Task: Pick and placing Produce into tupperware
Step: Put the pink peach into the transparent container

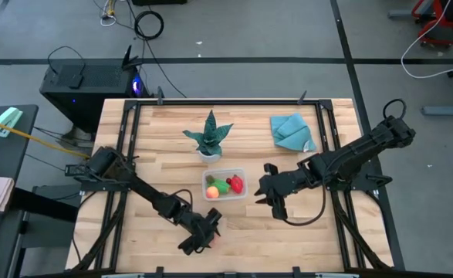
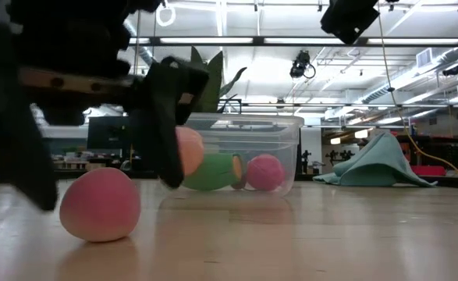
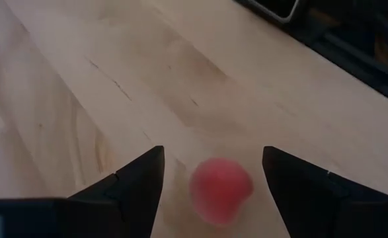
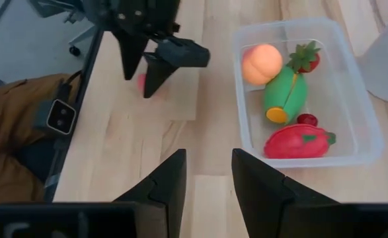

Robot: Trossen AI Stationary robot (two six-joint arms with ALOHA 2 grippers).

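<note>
The clear tupperware tub (image 1: 245,185) stands mid-table, just in front of the potted plant. It holds an orange-yellow round fruit (image 4: 262,63), a green oval (image 4: 284,96), a small strawberry (image 4: 306,58) and a red pepper (image 4: 298,141). One pink-red ball (image 3: 220,188) lies on the wood near the table's near edge, also seen in the low view (image 2: 100,204). My left gripper (image 3: 211,151) is open, pointing down, one finger on each side of that ball with wood showing between. My right gripper (image 4: 209,153) hovers open, with a narrow gap, right of the tub.
A spiky teal plant in a white pot (image 1: 209,139) stands behind the tub. A crumpled blue cloth (image 1: 292,131) lies at the far right. Black frame rails (image 1: 324,123) run along the table's sides. Bare wood (image 1: 288,239) lies between the ball and the near right corner.
</note>
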